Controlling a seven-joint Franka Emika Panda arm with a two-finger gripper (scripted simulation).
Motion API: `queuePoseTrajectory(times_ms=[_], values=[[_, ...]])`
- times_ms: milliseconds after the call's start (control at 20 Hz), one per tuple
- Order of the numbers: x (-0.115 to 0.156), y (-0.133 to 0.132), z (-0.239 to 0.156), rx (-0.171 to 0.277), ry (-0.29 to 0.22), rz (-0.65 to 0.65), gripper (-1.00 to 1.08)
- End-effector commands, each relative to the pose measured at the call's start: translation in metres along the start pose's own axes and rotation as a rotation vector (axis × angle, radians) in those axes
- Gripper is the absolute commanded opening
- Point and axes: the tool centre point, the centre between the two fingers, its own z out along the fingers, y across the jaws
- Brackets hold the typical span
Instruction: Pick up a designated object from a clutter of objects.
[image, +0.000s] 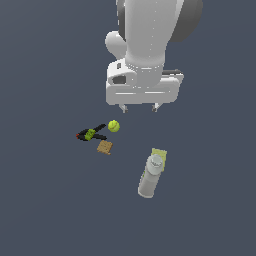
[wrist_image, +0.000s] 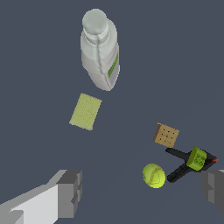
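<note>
Left to right in the exterior view: black clamp (image: 91, 134), ball (image: 113, 126) and tan block (image: 105, 147) clustered, bottle (image: 151, 175) apart. Block flat on the floor, below and off toward the exterior view's left of the gripper (image: 140, 107). Gripper high, pointing straight down, fingers spread wide, holding nothing.

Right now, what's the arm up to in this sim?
The Panda's gripper hangs open and empty above the clutter, holding nothing yet. Its target, the tan block, lies flat on the floor beside the black clamp and near the yellow-green ball. The grey bottle stands upright, apart from the rest, with a pale yellow pad near it. Nothing has been picked up.
</note>
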Motion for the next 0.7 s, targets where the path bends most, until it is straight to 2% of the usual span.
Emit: queuePoseTrajectory(times_ms=[0,650], values=[[0.001,-0.004,-0.001,0.007,0.000,0.001,1.00],[0.004,0.005,0.011,0.002,0.002,-0.053,1.00]])
